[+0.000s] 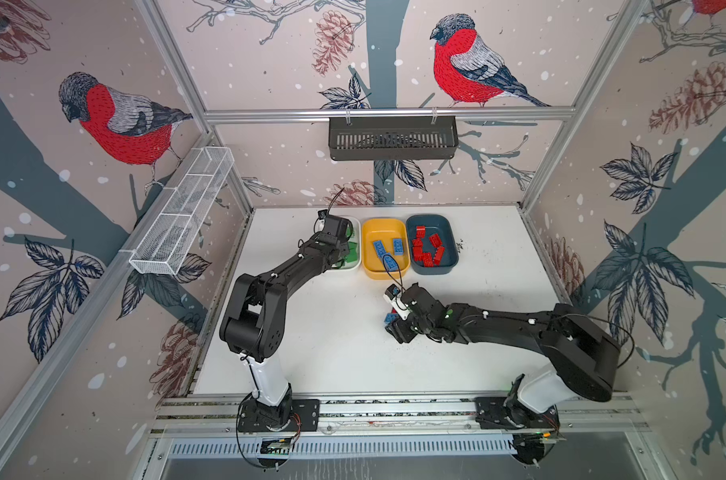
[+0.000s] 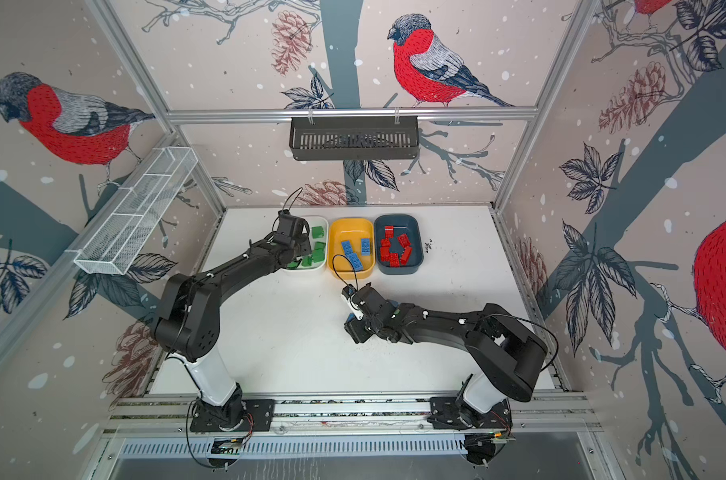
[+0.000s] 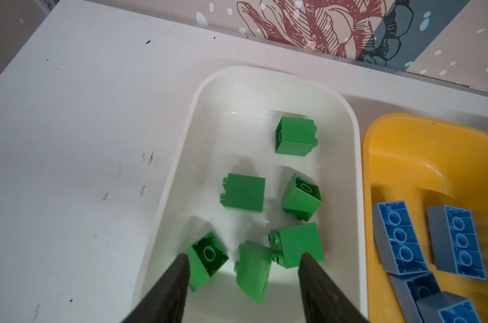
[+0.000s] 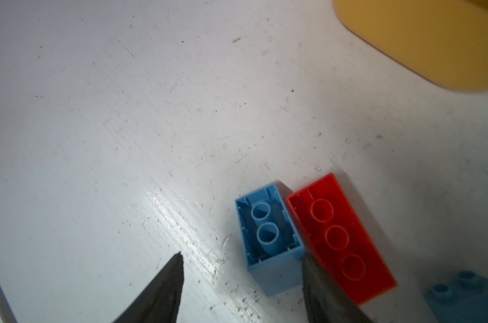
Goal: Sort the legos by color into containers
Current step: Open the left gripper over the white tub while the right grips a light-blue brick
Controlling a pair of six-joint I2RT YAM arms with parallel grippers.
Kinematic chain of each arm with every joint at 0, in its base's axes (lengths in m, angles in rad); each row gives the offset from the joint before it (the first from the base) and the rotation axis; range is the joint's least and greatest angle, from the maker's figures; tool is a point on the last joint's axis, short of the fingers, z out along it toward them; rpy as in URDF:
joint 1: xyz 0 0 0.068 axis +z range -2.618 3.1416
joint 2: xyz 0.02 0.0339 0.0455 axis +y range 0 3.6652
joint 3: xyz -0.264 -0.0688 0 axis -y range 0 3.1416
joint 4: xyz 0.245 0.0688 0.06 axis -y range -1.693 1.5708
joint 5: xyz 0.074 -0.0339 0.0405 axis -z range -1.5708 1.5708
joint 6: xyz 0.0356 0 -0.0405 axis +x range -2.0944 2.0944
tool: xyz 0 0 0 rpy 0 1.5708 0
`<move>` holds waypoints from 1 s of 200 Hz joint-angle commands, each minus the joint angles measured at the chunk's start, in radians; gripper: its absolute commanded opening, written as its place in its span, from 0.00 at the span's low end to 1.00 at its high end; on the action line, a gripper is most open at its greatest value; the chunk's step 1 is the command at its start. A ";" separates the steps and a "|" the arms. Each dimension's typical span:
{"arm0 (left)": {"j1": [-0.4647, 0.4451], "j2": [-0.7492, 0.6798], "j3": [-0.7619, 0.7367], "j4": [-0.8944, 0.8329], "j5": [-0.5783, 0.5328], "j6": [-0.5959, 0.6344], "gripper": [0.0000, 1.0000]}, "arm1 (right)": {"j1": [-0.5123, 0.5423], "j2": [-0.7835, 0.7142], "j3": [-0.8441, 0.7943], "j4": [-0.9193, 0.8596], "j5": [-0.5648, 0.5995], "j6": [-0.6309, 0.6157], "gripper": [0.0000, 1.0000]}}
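Left hand (image 3: pixel 243 255) hangs spread above green legos (image 3: pixel 243 193) in white tub (image 3: pixel 198 156); right hand (image 4: pixel 241 255) spread loosely around a blue lego (image 4: pixel 268 232).

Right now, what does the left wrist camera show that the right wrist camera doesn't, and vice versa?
Only the left wrist view: the white tub holding six green bricks, blue bricks inside the yellow tub, and the left gripper open over the white tub. Only the right wrist view: a blue brick and a red brick lying hollow side up, side by side on the table, a second blue brick cut off by the frame, and the right gripper open around the first blue brick. Both: the yellow tub and the white table.
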 commanded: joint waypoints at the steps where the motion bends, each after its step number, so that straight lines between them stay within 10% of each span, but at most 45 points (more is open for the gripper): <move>1: 0.003 -0.013 -0.007 -0.015 0.023 0.009 0.73 | 0.003 0.015 0.013 -0.018 0.046 0.005 0.68; 162: 0.003 -0.054 -0.066 -0.001 0.079 0.008 0.95 | 0.053 0.219 0.130 0.001 0.092 0.017 0.51; 200: 0.003 -0.083 -0.076 -0.015 0.080 0.016 0.96 | 0.056 0.189 0.137 0.011 0.105 0.003 0.32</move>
